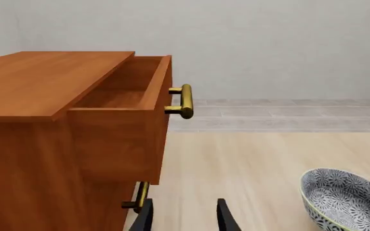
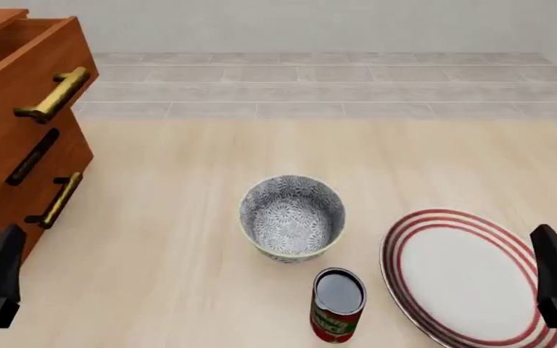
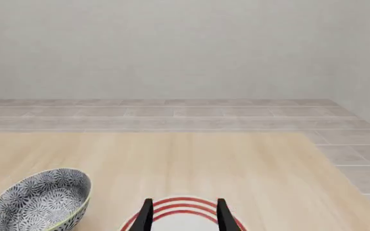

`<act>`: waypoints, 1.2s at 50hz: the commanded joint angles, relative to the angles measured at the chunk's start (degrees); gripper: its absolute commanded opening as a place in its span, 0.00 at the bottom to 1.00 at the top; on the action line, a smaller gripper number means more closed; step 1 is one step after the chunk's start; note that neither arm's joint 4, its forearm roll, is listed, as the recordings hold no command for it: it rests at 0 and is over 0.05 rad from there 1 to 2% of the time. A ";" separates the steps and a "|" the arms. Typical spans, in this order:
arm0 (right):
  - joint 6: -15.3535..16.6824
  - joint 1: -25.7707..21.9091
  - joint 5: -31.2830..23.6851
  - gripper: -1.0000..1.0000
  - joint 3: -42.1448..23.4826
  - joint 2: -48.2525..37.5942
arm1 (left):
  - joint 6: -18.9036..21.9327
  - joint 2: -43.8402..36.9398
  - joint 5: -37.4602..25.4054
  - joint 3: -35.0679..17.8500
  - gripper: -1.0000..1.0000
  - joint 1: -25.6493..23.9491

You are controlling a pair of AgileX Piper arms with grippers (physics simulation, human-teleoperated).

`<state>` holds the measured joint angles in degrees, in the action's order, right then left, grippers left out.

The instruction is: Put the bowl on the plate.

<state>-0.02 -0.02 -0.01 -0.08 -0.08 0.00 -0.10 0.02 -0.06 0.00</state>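
We see a grey-and-white floral bowl (image 2: 292, 217), a white plate (image 2: 464, 276) ringed in red, a red-labelled can (image 2: 338, 305), an orange-brown cabinet (image 2: 12, 138) with brass handles (image 2: 55, 95), and black grippers.

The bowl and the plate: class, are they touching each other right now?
Apart. The front view shows bare table between the bowl and the plate's ringed rim; the bowl rests on the wood to the plate's left.
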 commanded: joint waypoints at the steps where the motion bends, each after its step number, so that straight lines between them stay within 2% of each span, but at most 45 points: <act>1: -0.06 -0.02 -0.17 1.00 -0.25 -0.08 | 0.00 -0.28 0.03 -0.19 1.00 -0.01; 12: -1.22 1.28 -0.77 1.00 -0.57 -0.91 | 0.00 -0.24 0.00 -0.19 1.00 -0.04; 13: -0.25 0.40 -0.50 1.00 -0.58 -1.47 | -0.01 -0.25 0.00 -0.19 1.00 -0.03; 16: -1.13 1.35 1.93 1.00 -0.42 -4.49 | 0.00 -0.24 0.00 -0.19 1.00 -0.03; 18: 2.03 0.32 2.52 1.00 -0.48 -5.53 | 0.00 -0.25 0.00 -0.19 1.00 -0.03; 20: 0.01 -1.86 4.20 1.00 -0.72 -8.52 | 0.01 -0.24 0.00 -0.19 1.00 -0.03; 27: 2.02 -4.99 7.74 1.00 -3.93 -15.09 | 0.00 -0.25 0.00 -0.19 1.00 -0.03; 30: 1.71 -5.84 8.97 1.00 -5.03 -17.63 | 0.01 -0.25 0.00 -0.19 1.00 -0.02; 34: 2.02 -6.21 13.18 1.00 -6.71 -23.78 | -0.01 -0.25 0.00 -0.19 1.00 -0.03; 43: 3.38 -9.04 15.37 1.00 -12.76 -32.07 | -0.01 -0.24 0.00 -0.19 1.00 -0.03; 45: 3.98 -9.00 17.17 1.00 -13.83 -35.35 | 0.01 -0.24 0.00 -0.19 1.00 -0.03; 47: 3.29 -9.96 18.84 1.00 -15.37 -38.06 | -0.01 -0.25 0.00 -0.19 1.00 -0.04; 57: 4.64 -14.69 18.00 1.00 -21.67 -45.76 | 0.00 -0.25 0.00 -0.19 1.00 -0.03; 58: 4.41 -14.68 17.91 1.00 -22.23 -46.46 | 0.00 -0.25 0.00 -0.19 1.00 -0.03; 59: 2.62 -15.00 17.46 1.00 -23.12 -48.24 | 0.01 -0.26 0.00 -0.19 1.00 -0.04; 60: 2.62 -15.00 17.47 1.00 -23.13 -48.27 | 0.01 -0.26 0.00 -0.19 1.00 -0.04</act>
<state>3.57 -12.05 17.03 -17.64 -39.93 0.00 -0.35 0.02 -0.26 -0.04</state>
